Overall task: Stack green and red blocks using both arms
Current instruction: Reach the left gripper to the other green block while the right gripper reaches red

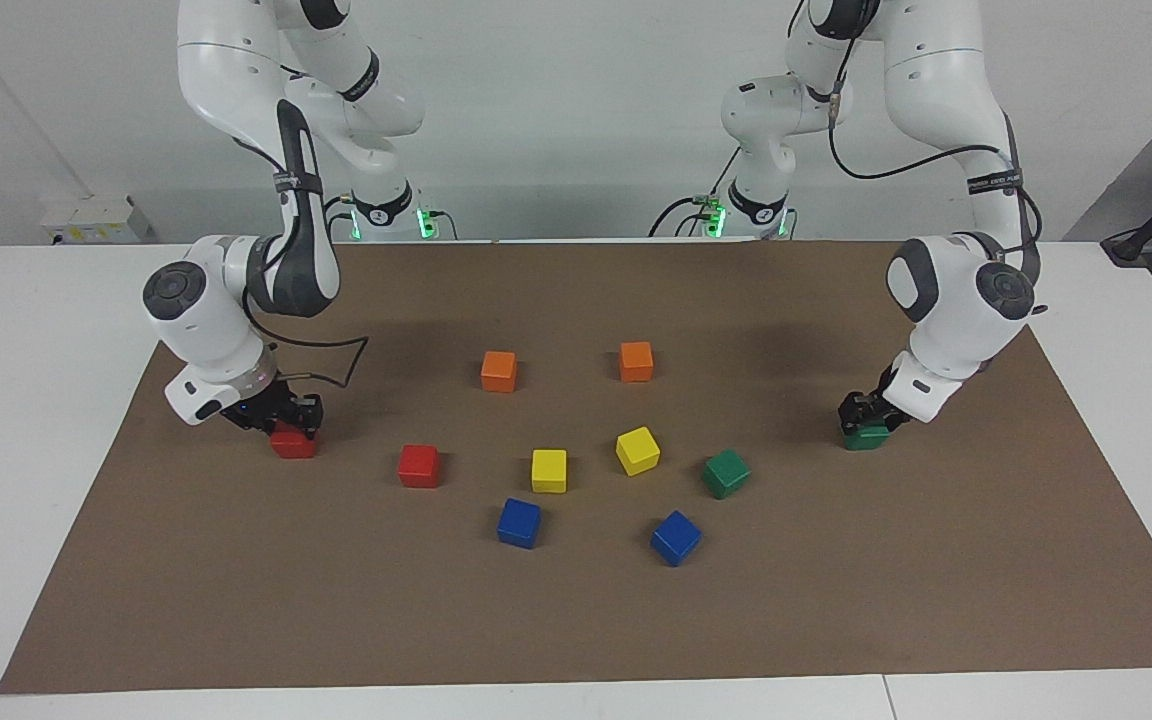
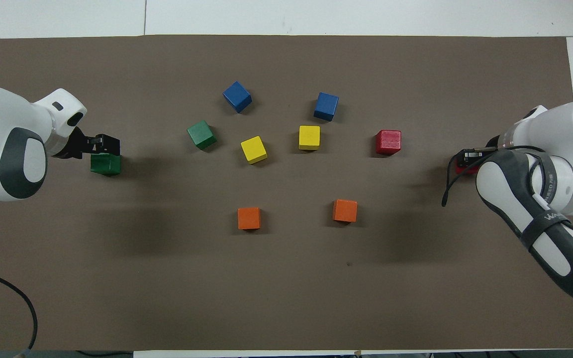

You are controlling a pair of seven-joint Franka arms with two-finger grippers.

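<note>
One green block (image 1: 866, 438) (image 2: 105, 165) rests on the brown mat at the left arm's end of the table. My left gripper (image 1: 861, 412) (image 2: 105, 145) hangs just above it, open, and the block shows whole in the overhead view. A second green block (image 1: 726, 473) (image 2: 201, 134) lies by the yellow cubes. At the right arm's end, my right gripper (image 1: 288, 415) (image 2: 470, 156) sits low on a red block (image 1: 293, 443) (image 2: 463, 169), which the arm mostly hides from above. Another red block (image 1: 419, 466) (image 2: 388, 141) lies free beside it, toward the middle.
Two orange cubes (image 1: 499, 371) (image 1: 636, 361) lie nearer to the robots. Two yellow cubes (image 1: 549, 470) (image 1: 637, 450) sit mid-mat, and two blue cubes (image 1: 519, 523) (image 1: 675, 537) lie farther out. The mat (image 1: 576, 620) ends short of the white table's edges.
</note>
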